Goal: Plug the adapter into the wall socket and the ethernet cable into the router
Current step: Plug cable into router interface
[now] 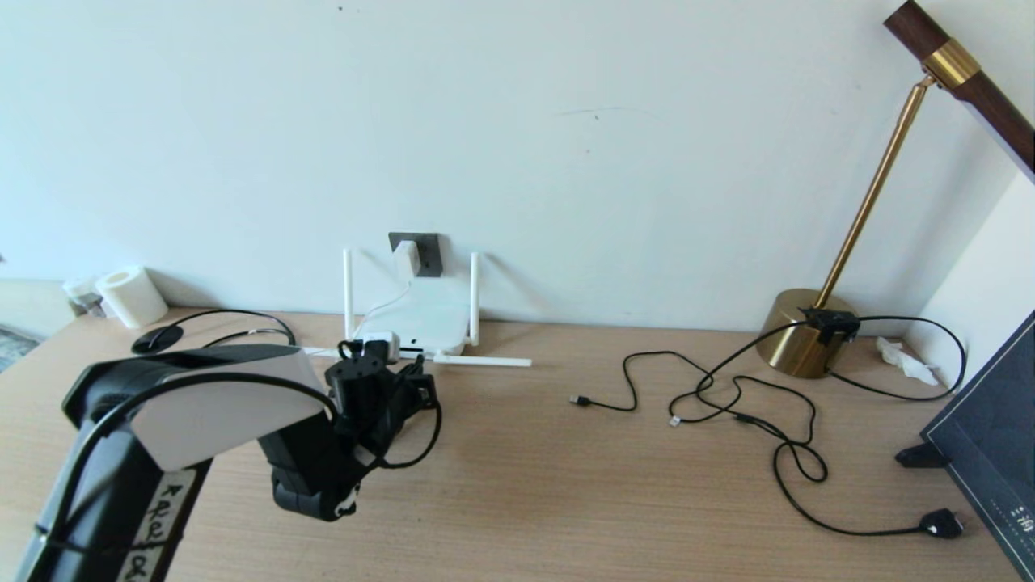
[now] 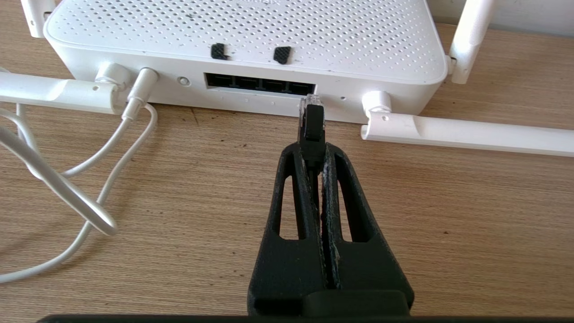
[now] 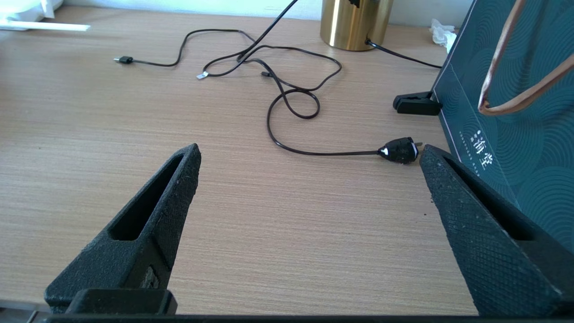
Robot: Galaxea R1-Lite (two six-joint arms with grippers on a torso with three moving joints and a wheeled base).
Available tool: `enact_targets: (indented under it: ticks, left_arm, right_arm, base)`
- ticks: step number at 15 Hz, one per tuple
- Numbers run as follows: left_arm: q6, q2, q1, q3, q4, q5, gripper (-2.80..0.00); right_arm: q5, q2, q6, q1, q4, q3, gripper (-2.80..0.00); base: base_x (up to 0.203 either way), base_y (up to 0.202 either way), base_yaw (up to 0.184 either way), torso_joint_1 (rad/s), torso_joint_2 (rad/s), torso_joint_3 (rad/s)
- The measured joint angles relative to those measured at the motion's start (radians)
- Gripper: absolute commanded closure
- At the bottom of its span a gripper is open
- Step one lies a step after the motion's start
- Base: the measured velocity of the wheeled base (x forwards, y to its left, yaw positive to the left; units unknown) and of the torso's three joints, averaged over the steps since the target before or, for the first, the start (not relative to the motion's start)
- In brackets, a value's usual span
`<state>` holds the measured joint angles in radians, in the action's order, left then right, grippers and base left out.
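My left gripper (image 2: 314,150) is shut on the black boot of the ethernet cable (image 2: 313,128). The cable's clear plug tip sits just in front of the rightmost port (image 2: 300,88) on the front edge of the white router (image 2: 242,36), slightly below its opening. In the head view the left gripper (image 1: 414,378) hovers low at the router (image 1: 424,319), and the black cable loops down beneath it. The white adapter (image 1: 407,259) sits on the dark wall socket (image 1: 427,252), its thin white cord (image 2: 134,96) running into the router. The right gripper (image 3: 309,150) hangs open over bare table.
Two router antennas (image 2: 466,134) lie flat on the table either side of the ports. Thin black cables (image 1: 728,388) sprawl at the right near a brass lamp base (image 1: 800,331). A black power plug (image 3: 399,150) lies by a dark teal panel (image 3: 515,112). A paper roll (image 1: 129,295) stands at the far left.
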<state>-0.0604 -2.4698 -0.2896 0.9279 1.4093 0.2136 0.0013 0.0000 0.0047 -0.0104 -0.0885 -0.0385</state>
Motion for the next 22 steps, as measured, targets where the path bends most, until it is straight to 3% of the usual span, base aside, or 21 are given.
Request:
enact_targets:
  ticks: [22]
  left_arm:
    - [0.000, 0.001, 0.023, 0.010, 0.002, -0.009, 0.00]
  right_arm:
    - [0.000, 0.000, 0.000, 0.000, 0.000, 0.000, -2.80]
  base:
    - [0.000, 0.000, 0.000, 0.000, 0.00, 0.000]
